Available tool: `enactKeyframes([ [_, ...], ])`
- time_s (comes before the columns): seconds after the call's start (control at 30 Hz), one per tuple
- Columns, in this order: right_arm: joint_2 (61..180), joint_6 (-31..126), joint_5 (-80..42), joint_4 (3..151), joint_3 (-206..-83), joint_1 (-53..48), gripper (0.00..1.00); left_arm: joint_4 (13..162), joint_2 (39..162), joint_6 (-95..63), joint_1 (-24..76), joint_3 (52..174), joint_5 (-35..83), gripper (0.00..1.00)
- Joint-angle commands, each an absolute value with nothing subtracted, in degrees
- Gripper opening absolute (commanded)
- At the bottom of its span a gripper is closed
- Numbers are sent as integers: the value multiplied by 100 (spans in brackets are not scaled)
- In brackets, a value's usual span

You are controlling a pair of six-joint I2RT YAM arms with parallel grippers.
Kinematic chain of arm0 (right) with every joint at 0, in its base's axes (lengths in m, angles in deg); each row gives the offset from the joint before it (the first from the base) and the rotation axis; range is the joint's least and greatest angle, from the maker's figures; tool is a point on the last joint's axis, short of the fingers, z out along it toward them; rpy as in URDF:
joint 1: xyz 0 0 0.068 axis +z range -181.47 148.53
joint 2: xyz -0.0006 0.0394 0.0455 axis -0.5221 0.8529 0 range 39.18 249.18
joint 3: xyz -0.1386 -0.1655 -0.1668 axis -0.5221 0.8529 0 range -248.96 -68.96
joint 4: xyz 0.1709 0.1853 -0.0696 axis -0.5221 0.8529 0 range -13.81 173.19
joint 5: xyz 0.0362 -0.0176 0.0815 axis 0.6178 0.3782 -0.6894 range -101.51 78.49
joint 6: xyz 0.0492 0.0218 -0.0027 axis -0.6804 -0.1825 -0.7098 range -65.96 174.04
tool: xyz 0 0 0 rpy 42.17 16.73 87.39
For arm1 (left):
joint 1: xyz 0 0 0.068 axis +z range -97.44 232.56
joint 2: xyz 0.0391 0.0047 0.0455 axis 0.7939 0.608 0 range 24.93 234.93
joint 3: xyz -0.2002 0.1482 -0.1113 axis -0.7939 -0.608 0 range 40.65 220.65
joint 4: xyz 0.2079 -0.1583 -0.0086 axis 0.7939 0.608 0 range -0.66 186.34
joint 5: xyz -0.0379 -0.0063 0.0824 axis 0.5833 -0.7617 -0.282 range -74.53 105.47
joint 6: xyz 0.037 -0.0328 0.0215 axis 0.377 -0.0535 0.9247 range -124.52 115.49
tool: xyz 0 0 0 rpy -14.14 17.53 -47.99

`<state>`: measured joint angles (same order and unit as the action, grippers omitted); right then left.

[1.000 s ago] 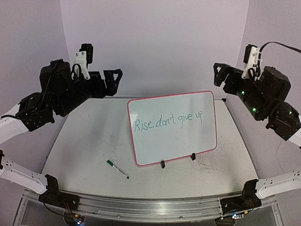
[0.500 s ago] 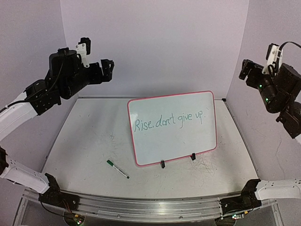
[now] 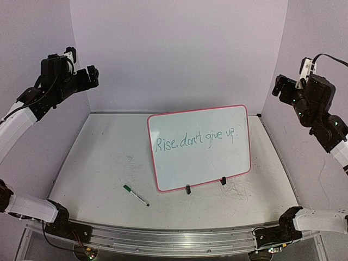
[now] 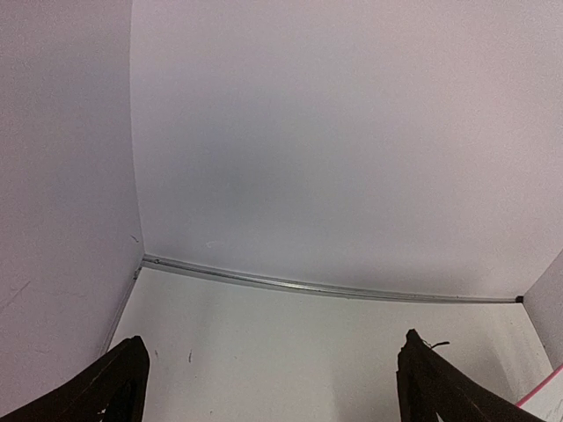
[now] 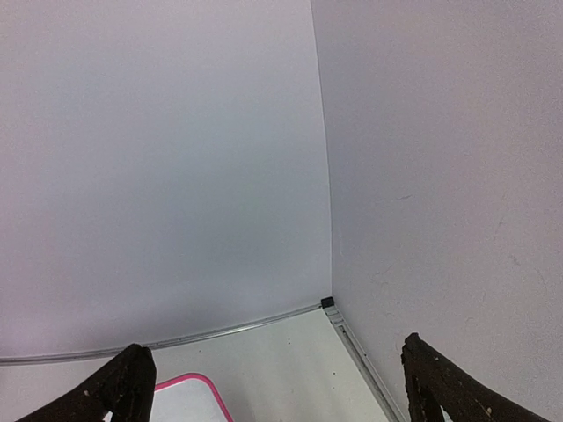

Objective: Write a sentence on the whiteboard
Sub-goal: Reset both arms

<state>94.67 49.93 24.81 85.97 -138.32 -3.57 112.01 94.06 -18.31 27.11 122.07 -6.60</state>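
Two black clip feet (image 3: 188, 190) prop the glossy, pink-framed whiteboard (image 3: 199, 148) at centre of your top view, on a scuffed table (image 3: 98, 157). Left wrist view: your left gripper (image 4: 273, 341) is spread wide. Right wrist view: right gripper (image 5: 274, 345) spread wide; the whiteboard's rounded corner shows lower left.

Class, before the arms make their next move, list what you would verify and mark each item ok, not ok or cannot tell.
1. Readable sentence on whiteboard: ok.
2. Both clips holding whiteboard upright: ok.
3. Loose marker on table, apart from whiteboard: ok.
4. Cap on marker: cannot tell.
5. Open, empty left gripper: ok.
6. Open, empty right gripper: ok.
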Motion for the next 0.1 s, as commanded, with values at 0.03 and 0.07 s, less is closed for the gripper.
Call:
enactKeyframes([
  [0.03, 9240, 4782, 2407, 8540, -13773, -377, 98, 11227, 9199, -1950, 2952, 12322, -159, 99],
  [0.07, 9207, 4763, 2364, 8541, -13764, -377, 98, 11224, 9181, -1977, 2952, 12310, -117, 99],
])
